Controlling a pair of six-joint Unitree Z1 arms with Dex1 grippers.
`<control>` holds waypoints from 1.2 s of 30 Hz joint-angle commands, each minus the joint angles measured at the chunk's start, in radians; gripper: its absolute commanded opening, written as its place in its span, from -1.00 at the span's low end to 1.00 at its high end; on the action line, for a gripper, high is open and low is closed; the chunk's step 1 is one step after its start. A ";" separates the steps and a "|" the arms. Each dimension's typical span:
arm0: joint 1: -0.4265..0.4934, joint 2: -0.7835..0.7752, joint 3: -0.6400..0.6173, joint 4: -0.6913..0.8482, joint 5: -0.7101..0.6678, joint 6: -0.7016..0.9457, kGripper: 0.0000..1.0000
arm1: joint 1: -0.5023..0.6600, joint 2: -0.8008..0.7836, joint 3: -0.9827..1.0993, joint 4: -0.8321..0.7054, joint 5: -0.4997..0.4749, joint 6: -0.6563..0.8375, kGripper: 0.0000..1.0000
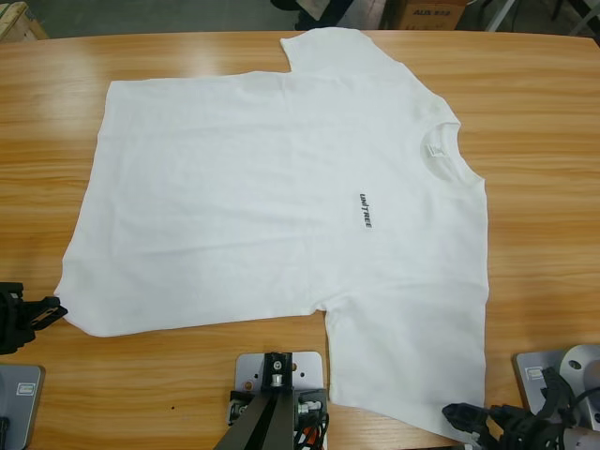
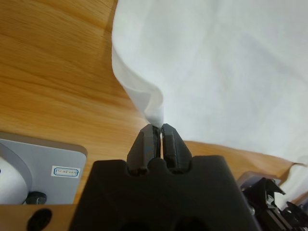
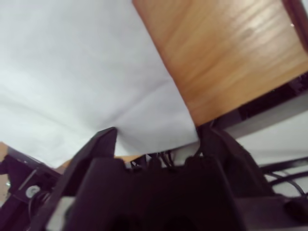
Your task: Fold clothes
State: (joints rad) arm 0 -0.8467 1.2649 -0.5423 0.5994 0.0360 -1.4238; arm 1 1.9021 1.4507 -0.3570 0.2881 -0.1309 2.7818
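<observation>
The white T-shirt [image 1: 272, 206] lies flat on the wooden table [image 1: 544, 112], neck to the right and hem to the left, with dark chest lettering [image 1: 364, 210] facing up. My left gripper [image 1: 54, 309] sits at the near hem corner; in the left wrist view it [image 2: 158, 129] is shut on a raised fold of the shirt's edge [image 2: 149, 103]. My right gripper [image 1: 457, 417] is at the near sleeve's bottom corner. Its jaws [image 3: 159, 132] stand partly open, with the sleeve edge [image 3: 159, 120] lying between them.
A cardboard box [image 1: 427, 11] stands beyond the table's far edge at upper right. A light wooden object [image 1: 14, 19] shows at the upper left corner. Bare tabletop runs to the right of the shirt and along the near edge at left.
</observation>
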 commanded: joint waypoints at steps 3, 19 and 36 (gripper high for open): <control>0.001 0.035 0.004 -0.013 -0.008 0.011 -1.00 | 0.006 0.004 0.018 -0.003 -0.073 -0.005 -0.77; 0.001 0.048 0.005 -0.018 -0.010 0.011 -1.00 | 0.006 -0.068 -0.001 0.106 -0.096 -0.089 -1.00; 0.001 -0.010 -0.047 0.061 -0.011 -0.004 -1.00 | -0.157 -0.148 -0.155 0.216 -0.203 -0.451 -1.00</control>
State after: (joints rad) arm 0 -0.8467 1.2721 -0.5569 0.6159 0.0333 -1.4238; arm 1 1.8776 1.3620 -0.4297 0.4396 -0.2660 2.5316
